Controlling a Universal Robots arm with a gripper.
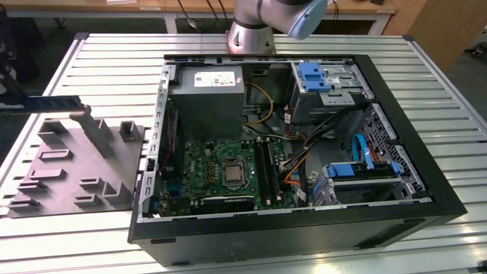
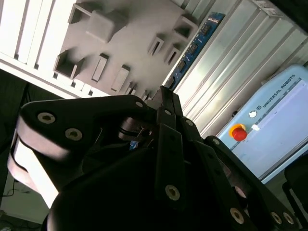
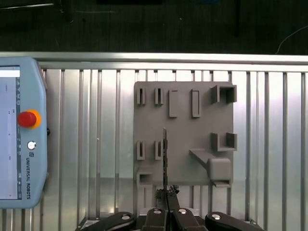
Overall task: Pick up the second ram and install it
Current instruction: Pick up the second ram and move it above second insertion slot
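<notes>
- The end effector (image 3: 166, 195) is pinching the ram (image 3: 165, 154) by one end, its fingers narrowed onto the board.
- In the first wrist view the ram is showing edge-on, sticking out from the fingertips over the grey tray (image 3: 192, 144).
- In the second wrist view the ram's blue face and its row of chips are showing past the black linkage.
- In the exterior view the ram is hanging level above the tray, at the exterior view's left, well apart from the case (image 1: 304, 228).
- The case is lying open on the slatted counter (image 1: 114, 57), its motherboard (image 1: 220, 165) facing up, just beside the tray.
- A pendant (image 3: 19, 139) with 1 red button is lying on the counter near the tray.
</notes>
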